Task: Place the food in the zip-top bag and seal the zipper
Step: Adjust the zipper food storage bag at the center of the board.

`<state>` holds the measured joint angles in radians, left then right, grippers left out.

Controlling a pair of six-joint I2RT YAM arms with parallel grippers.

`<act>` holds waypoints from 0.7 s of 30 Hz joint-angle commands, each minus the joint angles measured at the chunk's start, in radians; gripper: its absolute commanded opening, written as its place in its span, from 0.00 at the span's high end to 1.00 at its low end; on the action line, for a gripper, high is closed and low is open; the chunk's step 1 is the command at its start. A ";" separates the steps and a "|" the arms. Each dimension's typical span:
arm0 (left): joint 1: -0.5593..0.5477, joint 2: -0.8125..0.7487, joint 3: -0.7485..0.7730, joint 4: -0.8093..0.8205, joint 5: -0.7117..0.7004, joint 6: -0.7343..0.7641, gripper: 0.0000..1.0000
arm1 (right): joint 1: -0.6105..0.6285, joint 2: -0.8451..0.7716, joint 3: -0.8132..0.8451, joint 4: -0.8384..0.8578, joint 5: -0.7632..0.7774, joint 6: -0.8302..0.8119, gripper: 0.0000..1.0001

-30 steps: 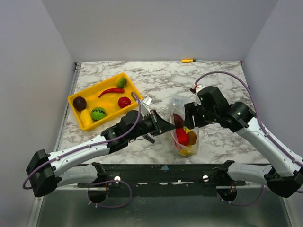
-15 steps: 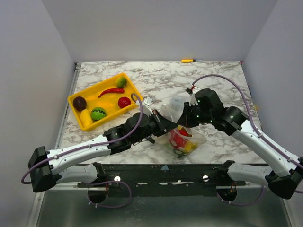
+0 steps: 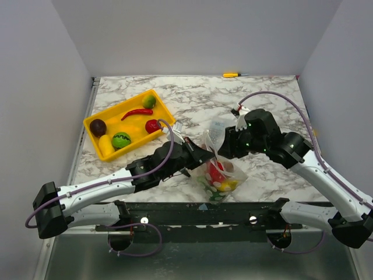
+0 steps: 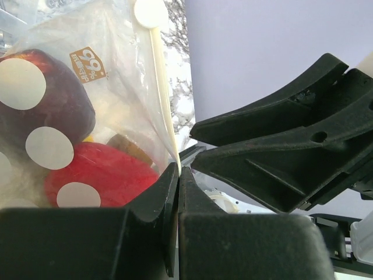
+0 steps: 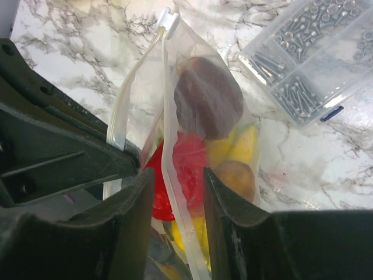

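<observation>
The zip-top bag [image 3: 220,173] lies bunched near the front edge and holds several food pieces: a dark purple one [image 5: 207,96], a red one [image 5: 187,166] and a yellow one [image 5: 243,143]. My left gripper [image 3: 206,156] is shut on the zipper [image 4: 164,93], pinching the strip at its left end [image 4: 178,170]. My right gripper [image 3: 225,148] is open. Its fingers [image 5: 131,221] straddle the zipper strip [image 5: 169,116] without pressing it. More food sits in the tray: a red chili [image 3: 137,112], a lime [image 3: 149,101] and a dark purple piece [image 3: 97,126].
The yellow tray [image 3: 116,154] stands at the left. A clear box of screws [image 5: 309,55] sits right behind the bag, also seen from above [image 3: 218,125]. A small yellow tool [image 3: 231,74] lies at the far edge. The two grippers are close together.
The bag, held up between the two grippers a second ago, has stayed in about the same spot. My left gripper kept its hold and stayed in place. My right gripper moved slightly left.
</observation>
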<state>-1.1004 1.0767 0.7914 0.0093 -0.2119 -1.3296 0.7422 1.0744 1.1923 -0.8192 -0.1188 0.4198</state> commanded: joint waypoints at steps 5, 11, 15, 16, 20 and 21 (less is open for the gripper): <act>0.010 -0.046 -0.037 0.063 0.007 0.027 1.00 | 0.002 -0.003 0.061 -0.062 0.002 -0.054 0.37; 0.011 -0.051 -0.043 0.067 0.025 0.036 1.00 | 0.003 0.011 -0.036 0.043 -0.006 -0.066 0.35; 0.011 -0.051 -0.043 0.068 0.037 0.041 1.00 | 0.003 0.021 -0.056 0.090 -0.076 -0.075 0.39; 0.011 -0.051 -0.043 0.066 0.037 0.041 1.00 | 0.002 0.021 -0.058 0.090 -0.093 -0.079 0.39; 0.014 -0.057 -0.040 0.057 0.037 0.050 1.00 | 0.003 -0.002 -0.083 0.067 -0.077 -0.104 0.37; 0.014 -0.057 -0.041 0.056 0.036 0.052 1.00 | 0.003 0.001 -0.087 0.052 -0.073 -0.111 0.36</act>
<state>-1.0924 1.0454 0.7551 0.0437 -0.1940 -1.3006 0.7425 1.0916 1.1290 -0.7673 -0.1665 0.3515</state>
